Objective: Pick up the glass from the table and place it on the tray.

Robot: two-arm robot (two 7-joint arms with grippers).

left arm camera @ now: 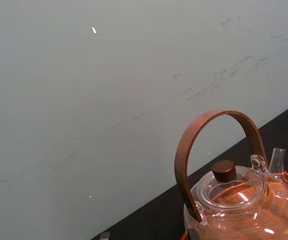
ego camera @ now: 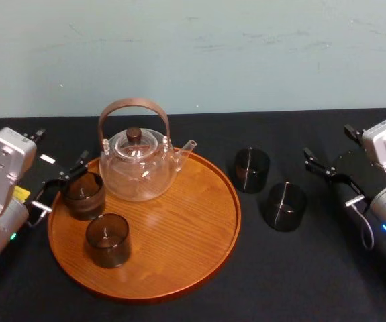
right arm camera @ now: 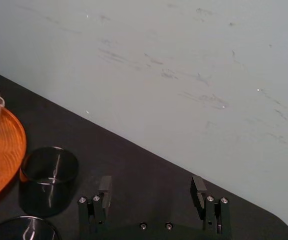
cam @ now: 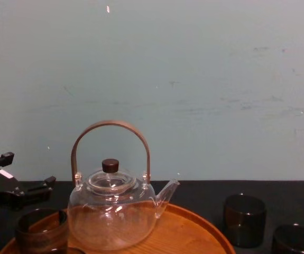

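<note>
Where the tray (ego camera: 199, 228) curves toward my left side, the glass (ego camera: 83, 194) stands upright on the wood. It is just left of the teapot (ego camera: 137, 164) and beyond a second dark glass (ego camera: 107, 239), which also stands on the tray. My left gripper (ego camera: 60, 182) hangs at the glass's outer side with its fingers spread wide, grasping nothing. I cannot tell whether a fingertip touches the rim. From the chest camera I see it a little above and to the left of the glass. My right gripper (right arm camera: 151, 191) hovers over the black table (ego camera: 313, 282) on the right, fingers apart and empty. Near it, a third glass (ego camera: 251, 170) and a fourth glass (ego camera: 286, 206) stand on the table beside the tray.
</note>
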